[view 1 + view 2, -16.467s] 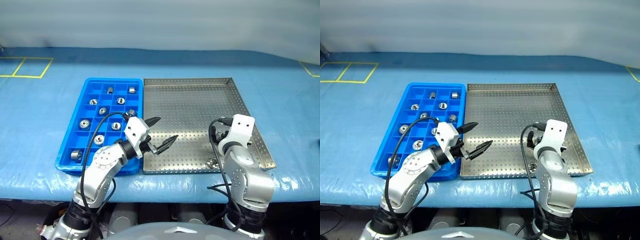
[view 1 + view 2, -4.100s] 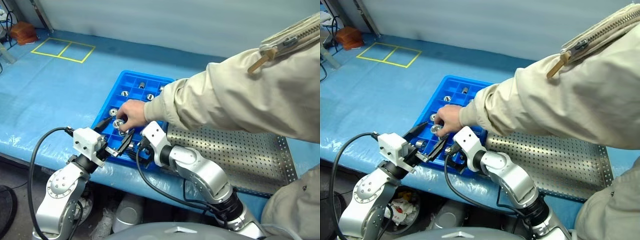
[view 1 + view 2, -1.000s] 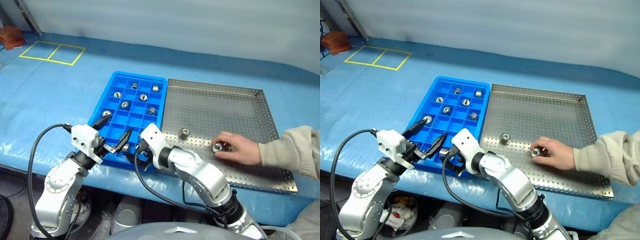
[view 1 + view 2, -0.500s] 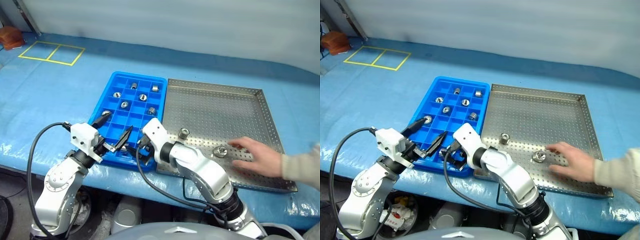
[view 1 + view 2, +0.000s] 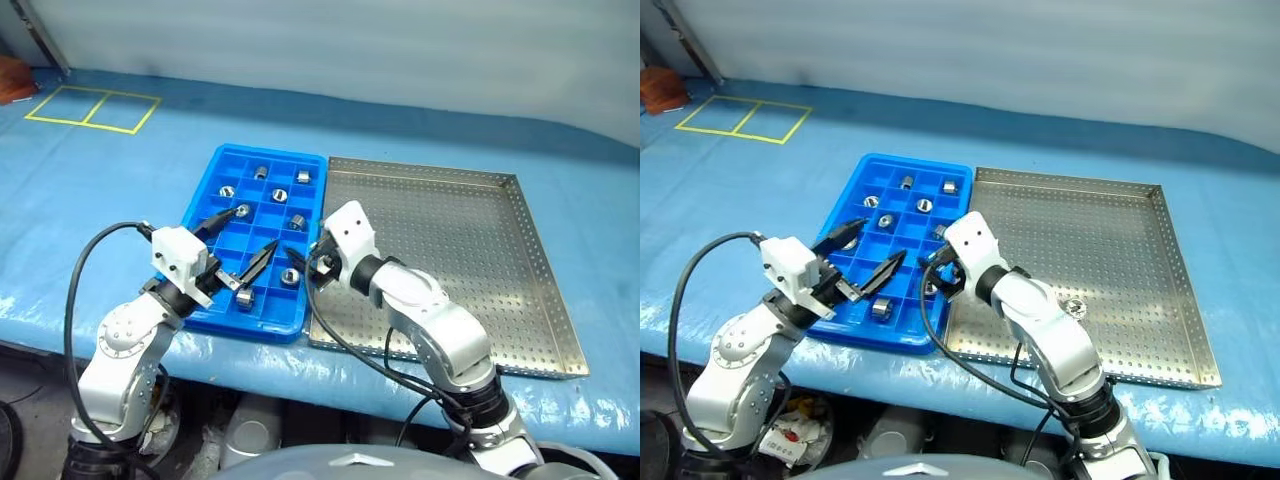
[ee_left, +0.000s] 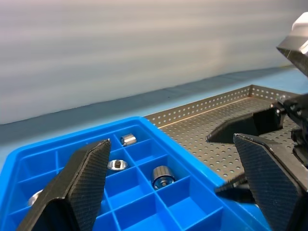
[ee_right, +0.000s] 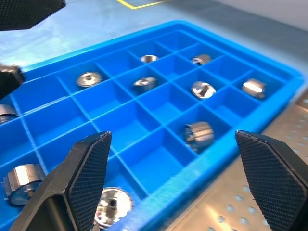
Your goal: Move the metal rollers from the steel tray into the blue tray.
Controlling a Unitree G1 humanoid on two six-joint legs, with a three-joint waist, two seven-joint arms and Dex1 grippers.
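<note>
Where rollers fill blue tray, steel tray

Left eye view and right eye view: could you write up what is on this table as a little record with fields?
Blue tray: bright blue plastic tray with square compartments, left of the metal tray
Steel tray: silver perforated metal tray, edge against the blue one
Rollers in blue tray: several small shiny metal cylinders, one per compartment
Rollers in steel tray: one seen, near the front
Left gripper: open, empty, over the blue tray
Right gripper: open, empty, over the blue tray's right edge
</note>
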